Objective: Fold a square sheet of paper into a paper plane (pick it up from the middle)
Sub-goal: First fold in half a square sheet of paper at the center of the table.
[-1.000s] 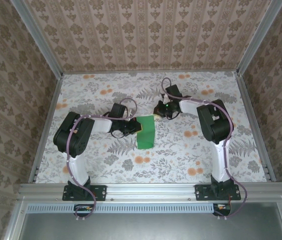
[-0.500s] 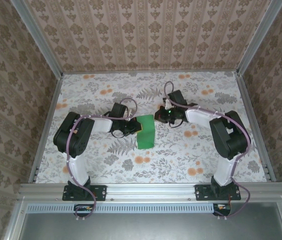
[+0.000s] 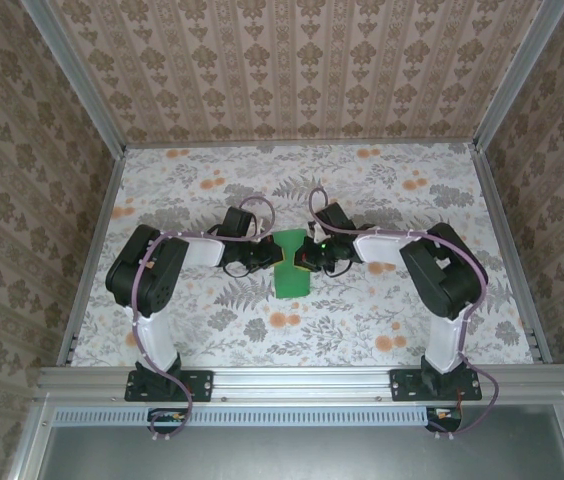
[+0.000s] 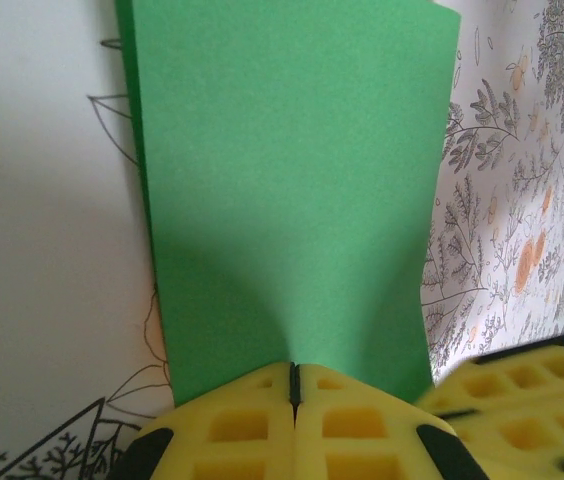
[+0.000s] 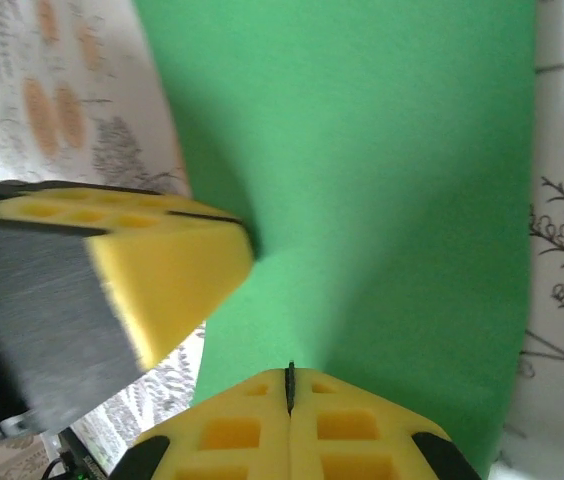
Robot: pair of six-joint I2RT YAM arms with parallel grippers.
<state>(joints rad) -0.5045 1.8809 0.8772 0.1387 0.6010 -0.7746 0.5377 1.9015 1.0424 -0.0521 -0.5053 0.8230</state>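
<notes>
The square sheet of paper [image 3: 291, 283] is bright green and lies on the table as an upright rectangle, a second layer showing along its left edge. My left gripper [image 3: 268, 256] is shut, its tips against the paper's left edge at mid-height. My right gripper [image 3: 308, 258] is shut too, its tips on the paper's right side, facing the left one. In the left wrist view the closed yellow gripper [image 4: 294, 368] meets the paper [image 4: 292, 180], with the right arm's fingers [image 4: 522, 385] at the lower right. In the right wrist view the gripper [image 5: 290, 372] touches the paper [image 5: 392, 180], the left arm's fingers [image 5: 162, 270] beside it. No paper shows between either pair of jaws.
The table has a floral cloth [image 3: 362, 310]. Patterned walls with aluminium posts [image 3: 92, 110] close in the left, back and right sides. A metal rail [image 3: 302, 378] carrying both arm bases runs along the near edge.
The right arm swung left and toward me from behind the paper's upper right corner, bringing its shut gripper onto the paper's right side. The left arm and the paper stayed put.
</notes>
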